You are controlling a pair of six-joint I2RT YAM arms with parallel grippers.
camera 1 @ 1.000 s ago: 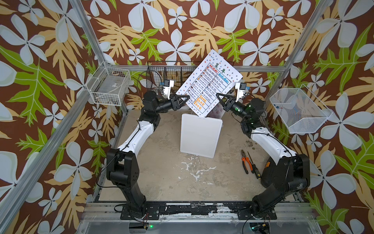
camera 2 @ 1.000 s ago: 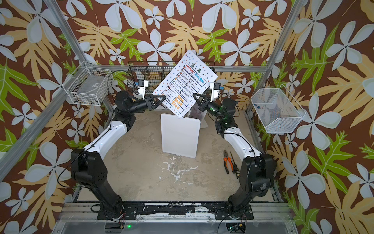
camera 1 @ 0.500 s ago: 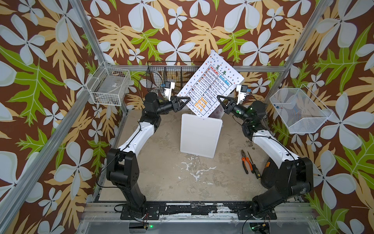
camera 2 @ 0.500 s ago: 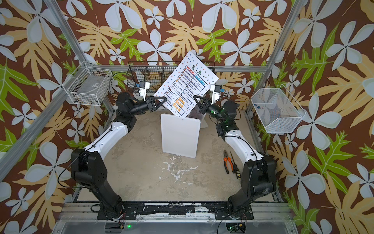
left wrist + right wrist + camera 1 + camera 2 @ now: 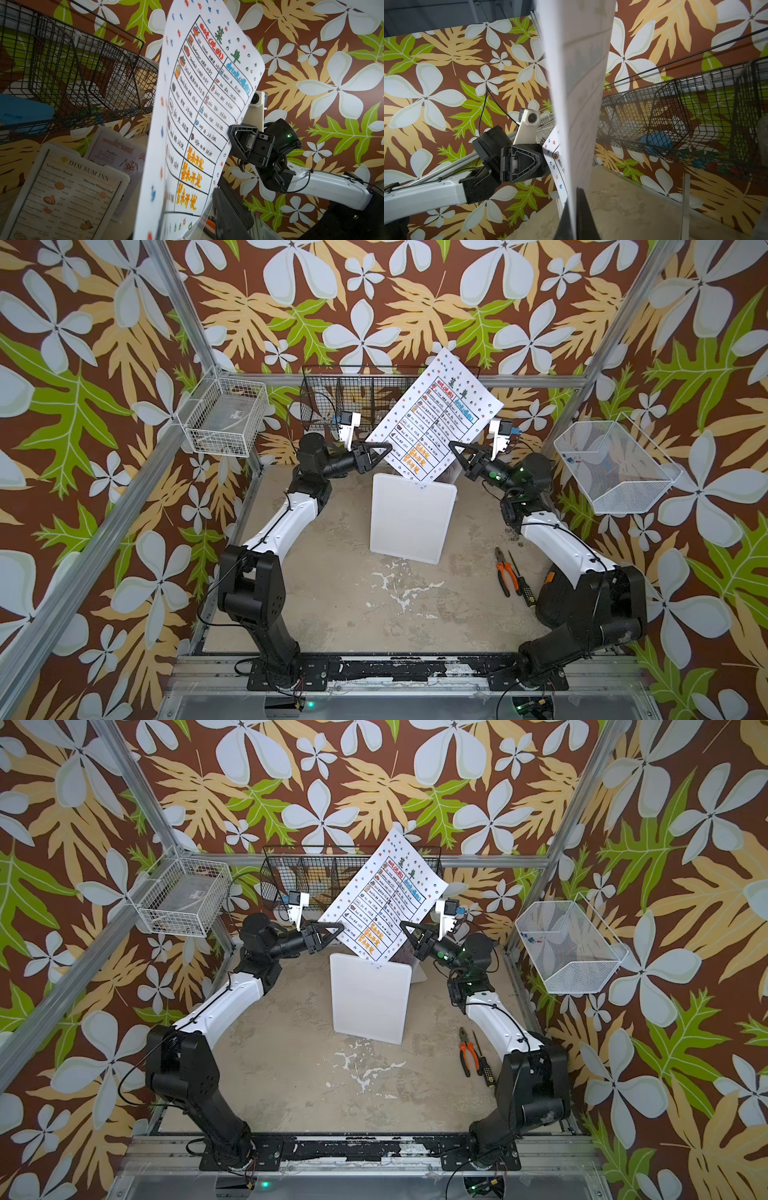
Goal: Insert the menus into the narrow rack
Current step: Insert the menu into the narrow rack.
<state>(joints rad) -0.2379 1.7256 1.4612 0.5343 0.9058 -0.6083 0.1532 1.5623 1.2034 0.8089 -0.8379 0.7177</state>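
- My right gripper [image 5: 454, 447] sits just right of centre in both top views. Its jaws are clamped tight on the right edge of the white menu [image 5: 432, 418], and the right wrist view shows the sheet pinched between the fingers [image 5: 583, 216].
- My left gripper [image 5: 385, 446] is just left of centre, with its tips at the sheet's left edge. I can't tell whether the jaws are pressed onto the sheet or only sit around it.
- The white menu hangs in the air between the two grippers, tilted, printed face up toward the top cameras, in the upper centre of the frame.
- Its top corner overlaps the right end of the black wire rack [image 5: 353, 398] on the back wall. Its bottom edge overlaps the top of the white board [image 5: 409, 526] at centre frame.
- In the left wrist view the DIM SUM INN menu [image 5: 68, 187] and the pinkish SPECIAL MENU sheet [image 5: 118, 151] lean below the rack. The DIM SUM INN menu overlaps the other in front.
- Further out, the pliers [image 5: 505, 572] and screwdriver [image 5: 519, 583] lie side by side on the table [image 5: 332, 614] at lower right.
- A white wire basket [image 5: 224, 418] hangs at upper left and a mesh basket [image 5: 615, 464] at right.
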